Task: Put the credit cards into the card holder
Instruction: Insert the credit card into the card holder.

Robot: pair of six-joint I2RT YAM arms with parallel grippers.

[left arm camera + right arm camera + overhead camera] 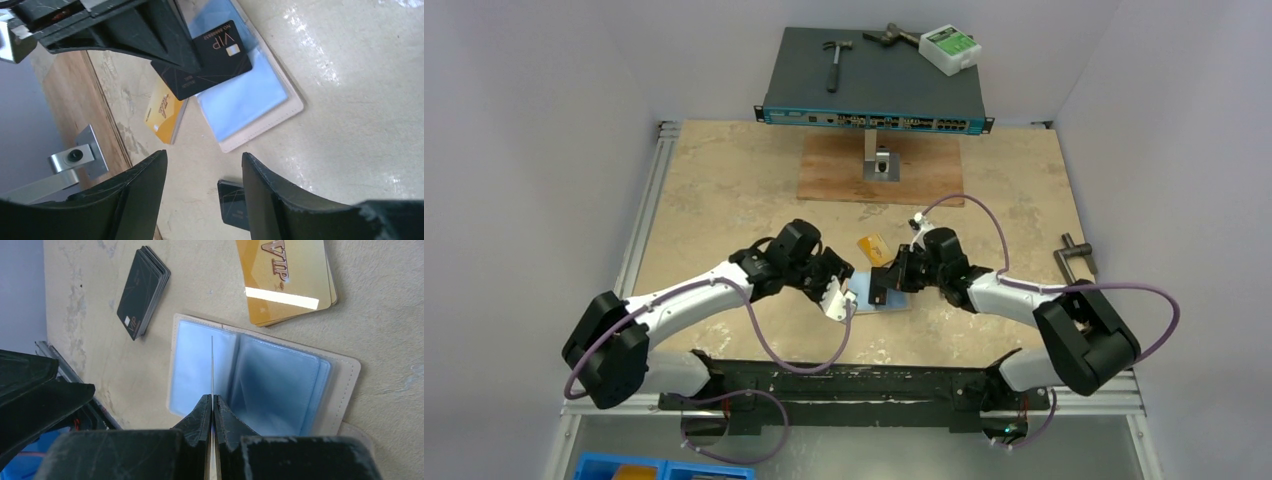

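The beige card holder lies open on the table, its clear bluish pockets up; it also shows in the top view and the left wrist view. My right gripper is shut on a black card marked VIP and holds it edge-down over the holder's left pocket. A stack of orange-yellow cards lies just beyond the holder. A stack of black cards lies to its left, by my left gripper's finger. My left gripper is open and empty, raised beside the holder. No silver-grey cards are in view.
A network switch with a hammer and a white box stands at the back. A wooden board with a metal bracket lies before it. A metal handle sits at the right edge.
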